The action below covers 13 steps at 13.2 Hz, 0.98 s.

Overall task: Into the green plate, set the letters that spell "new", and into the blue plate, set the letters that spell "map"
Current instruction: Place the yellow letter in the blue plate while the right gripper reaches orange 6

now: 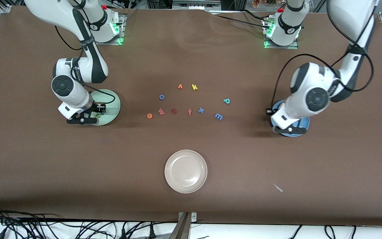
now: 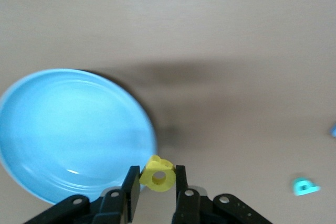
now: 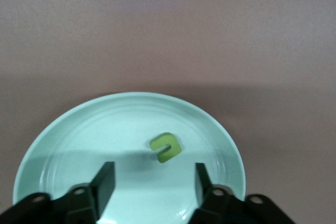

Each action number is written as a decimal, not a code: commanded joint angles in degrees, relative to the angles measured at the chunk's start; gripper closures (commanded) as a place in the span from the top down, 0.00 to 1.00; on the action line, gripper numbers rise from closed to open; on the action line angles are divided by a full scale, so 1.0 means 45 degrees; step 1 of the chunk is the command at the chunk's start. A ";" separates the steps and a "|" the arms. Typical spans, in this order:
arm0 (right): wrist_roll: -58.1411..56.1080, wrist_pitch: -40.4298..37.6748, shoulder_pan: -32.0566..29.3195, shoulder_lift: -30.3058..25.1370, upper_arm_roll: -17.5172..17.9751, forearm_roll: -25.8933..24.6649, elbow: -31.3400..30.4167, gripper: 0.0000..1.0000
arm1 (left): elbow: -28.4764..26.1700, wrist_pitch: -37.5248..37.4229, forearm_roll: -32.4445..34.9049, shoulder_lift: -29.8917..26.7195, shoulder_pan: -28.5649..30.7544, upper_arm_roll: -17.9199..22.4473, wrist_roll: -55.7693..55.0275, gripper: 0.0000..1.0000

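Matt brown table, glossy plates, foam-like letters.
The table (image 1: 45, 159) looked matt, like cloth or paper. The blue plate (image 2: 63, 129) and green plate (image 3: 79, 140) were smooth and glossy, possibly plastic. The yellow a (image 2: 157, 174) and green n (image 3: 166, 147) looked soft, matt foam. Both arms' shells were glossy white plastic.

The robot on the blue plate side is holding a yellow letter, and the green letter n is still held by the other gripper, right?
Not quite. The green n lies loose in the green plate; the right gripper is open above it, as the right wrist view shows. The rest is right.
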 commanded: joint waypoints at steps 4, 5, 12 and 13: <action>0.0468 -0.0755 -0.0056 -0.0345 0.0425 0.0406 0.0778 0.98 | -0.0072 0.0121 0.0384 0.0815 0.1703 -0.0132 0.2211 0.15; 0.0879 -0.1242 -0.0037 -0.0326 0.0562 0.0505 0.1129 0.98 | -0.0072 0.0219 0.0751 0.1030 0.1743 -0.0132 0.2192 0.15; 0.6458 -0.1463 0.0100 0.0493 0.2572 0.1209 0.2362 0.96 | -0.0052 0.0473 0.2099 0.1870 0.2543 -0.0132 0.2211 0.16; 0.7493 -0.1152 0.0120 0.0669 0.2807 0.1229 0.2421 0.94 | -0.0052 0.0648 0.2354 0.2026 0.2699 -0.0132 0.2211 0.16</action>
